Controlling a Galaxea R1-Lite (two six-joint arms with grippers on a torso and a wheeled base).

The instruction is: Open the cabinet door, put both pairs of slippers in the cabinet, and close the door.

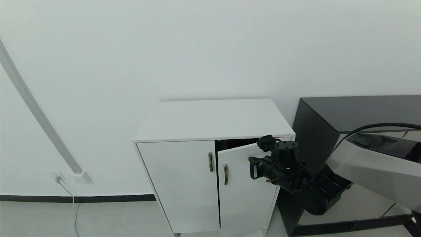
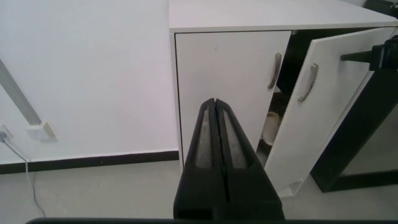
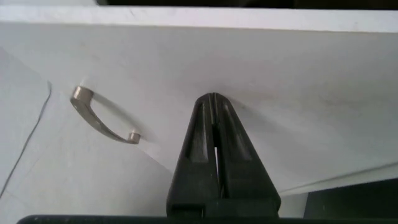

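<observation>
The white cabinet (image 1: 210,120) stands against the wall, its left door (image 1: 179,184) closed and its right door (image 1: 246,191) swung partly outward. My right gripper (image 1: 265,143) is shut, its tips (image 3: 214,98) against the outer face of the right door (image 3: 298,93) near the top edge, away from the curved metal handle (image 3: 102,118). Held back from the cabinet (image 2: 249,12), my left gripper (image 2: 214,102) is shut on nothing and points at the left door (image 2: 230,81). A pale rounded thing (image 2: 272,127) shows inside through the gap; I cannot tell what it is.
A black glossy unit (image 1: 315,131) stands right beside the cabinet, close to the open door's swing. A wall socket with a hanging cable (image 1: 59,179) is low on the wall at left. Bare floor (image 2: 93,186) lies before the cabinet's left side.
</observation>
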